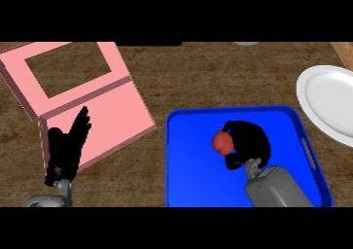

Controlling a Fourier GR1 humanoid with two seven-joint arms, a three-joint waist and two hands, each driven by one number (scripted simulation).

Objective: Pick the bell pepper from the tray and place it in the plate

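A red bell pepper (222, 142) lies inside the blue tray (200, 180) near its middle. My right hand (249, 140) sits over the tray with its fingers curled round the pepper's right side, hiding part of it. The white plate (333, 102) lies at the right edge of the counter, beyond the tray's upper right corner. My left hand (67, 148) shows at the lower left, open with fingers pointing up, resting over the pink object's lower edge.
A pink flat object (100, 112) with a square window cut in its upper half lies on the wooden counter (207, 78) at the left. A small grey object (245, 44) peeks in at the top edge.
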